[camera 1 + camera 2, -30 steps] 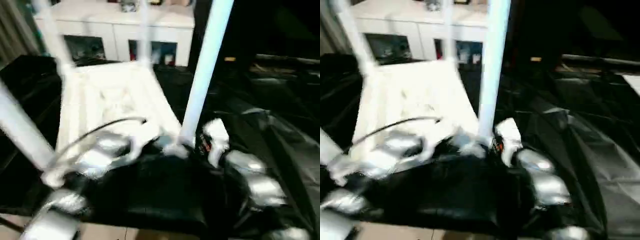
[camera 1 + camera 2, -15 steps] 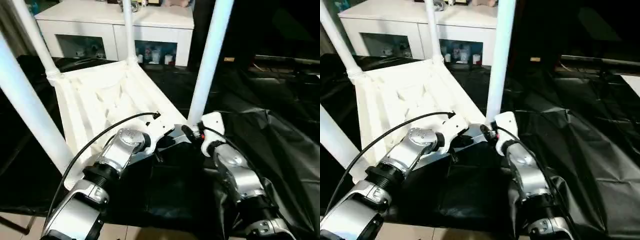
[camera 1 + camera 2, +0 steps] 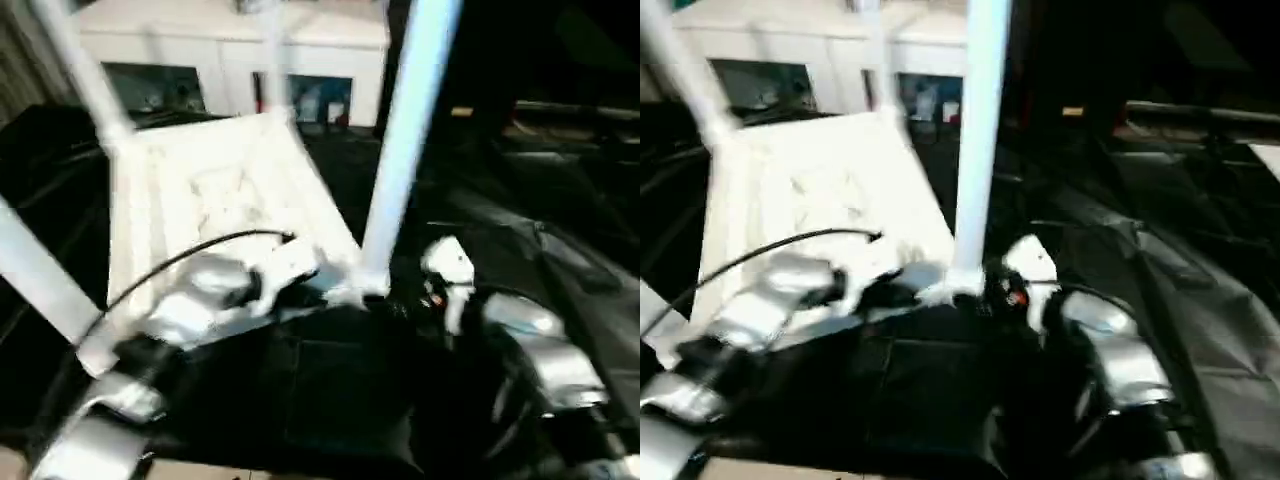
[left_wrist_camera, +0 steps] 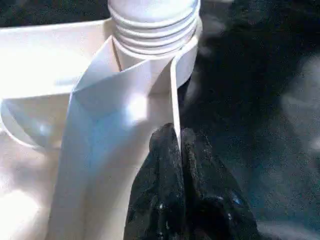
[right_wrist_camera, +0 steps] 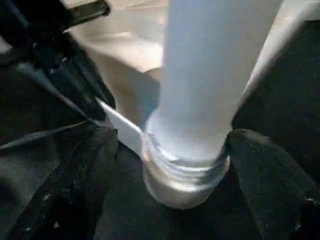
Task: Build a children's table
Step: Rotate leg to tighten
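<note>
The white plastic rectangular tabletop (image 3: 215,200) with its ribbed underside turned up is seen across the left and centre of the left eye view, lying on the black plastic sheet (image 3: 560,250) that covers the work surface. At the middle left of that view the left gripper (image 4: 181,145) is reached in to the tabletop's near edge; in the left wrist view its two black fingers (image 4: 165,165) are pressed together on the thin white wall of the tabletop beside the corner socket, so that rim is judged to be pinched. Just right of centre, the long white tubular leg (image 3: 405,150) is stood upright in that near corner socket, its long axis running almost straight up to the top edge. To the right of the leg the right gripper (image 5: 172,165) is found low at the leg's ribbed foot, its fingers (image 5: 75,180) held wide apart on either side of the tube without clamping it. The right arm is therefore the nearer one to the leg, which lies directly between its fingers; any coming grasp or turn is judged to depend on that upright axis.
</note>
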